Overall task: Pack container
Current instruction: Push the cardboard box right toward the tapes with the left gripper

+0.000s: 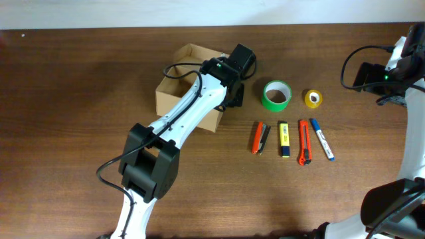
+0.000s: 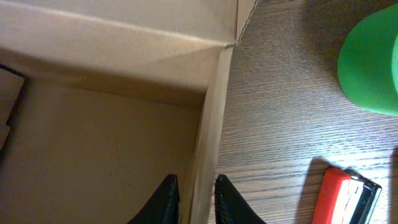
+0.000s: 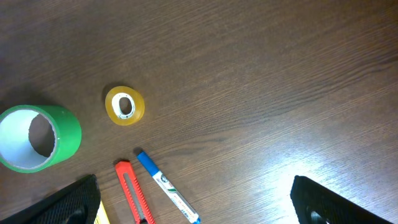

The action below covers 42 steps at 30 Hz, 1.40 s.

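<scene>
The small, rectangular tan cardboard container [image 1: 180, 89] stands open on the dark wooden bench [image 1: 73, 133], left of centre and toward the far side. It is thin-walled and probably very light, so it should slide or pivot at a small push, and a single wall will bow if squeezed hard. The firmest hold is close to a corner fold, where two panels brace each other.

The left claw [image 2: 196, 186] straddles the container's right wall [image 2: 208, 143] near that corner. One finger is inside, one outside, and the two are still part open around the card. The right claw [image 3: 194, 186] hangs with its fingers wide apart over bare bench at the far right, holding nothing.

Room is tight to the right of the container. The wide green tape roll [image 1: 277, 95] lies near that wall, and the orange-red and black stapler [image 1: 256, 138] lies on the near side of the roll. The bench to the left and near side of the container is bare, which looks like the safer way to shift it.
</scene>
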Motion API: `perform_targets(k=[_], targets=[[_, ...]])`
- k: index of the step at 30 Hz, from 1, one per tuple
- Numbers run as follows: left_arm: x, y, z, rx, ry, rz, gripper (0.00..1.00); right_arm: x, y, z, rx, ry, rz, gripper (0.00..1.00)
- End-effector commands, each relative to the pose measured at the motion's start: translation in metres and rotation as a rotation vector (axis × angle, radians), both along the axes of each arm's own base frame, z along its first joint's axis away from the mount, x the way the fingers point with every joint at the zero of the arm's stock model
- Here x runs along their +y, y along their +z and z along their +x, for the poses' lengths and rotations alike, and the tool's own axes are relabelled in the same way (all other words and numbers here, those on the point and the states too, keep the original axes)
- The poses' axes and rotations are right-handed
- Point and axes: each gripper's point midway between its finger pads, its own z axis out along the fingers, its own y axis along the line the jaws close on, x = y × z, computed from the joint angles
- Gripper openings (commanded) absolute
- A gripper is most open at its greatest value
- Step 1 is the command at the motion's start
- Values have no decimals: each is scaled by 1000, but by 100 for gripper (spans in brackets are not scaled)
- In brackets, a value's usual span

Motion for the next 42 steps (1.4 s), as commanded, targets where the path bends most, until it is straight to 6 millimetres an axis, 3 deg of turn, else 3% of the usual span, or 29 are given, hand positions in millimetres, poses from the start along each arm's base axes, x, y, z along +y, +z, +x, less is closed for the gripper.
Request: perform_targets(k=[1,6,9,12,20,25,29,32,34,35,36,42], targets=[[4,1,7,-29,-14,37,20,-1,4,3,-16,-7,7,99],[6,14,17,-77,-21,62,25,-1,4,3,-16,-7,7,99],[4,27,23,-108,-34,58,40,-1,4,3,-16,-7,7,99],[6,41,28,-143,-25,73,47,-1,4,3,-16,-7,7,99],[7,77,36,-203,-31,77,47,-1,4,3,-16,-7,7,99],[24,109,38,-256,-36,158,47,-1,4,3,-16,-7,7,99],[34,121,40,-256,-18,154,46,-1,4,3,-16,-7,7,99],[43,117,37,-224,-8,168,43,-1,4,3,-16,-7,7,99],[47,113,34,-204,14,163,23,-1,4,3,-16,-7,7,99],[47,113,34,-200,13,160,7,-1,4,3,-16,-7,7,100],[47,112,34,-199,14,161,2,-1,4,3,-16,-7,7,99],[55,99,19,-121,37,191,2,-1,4,3,-18,-7,6,99]])
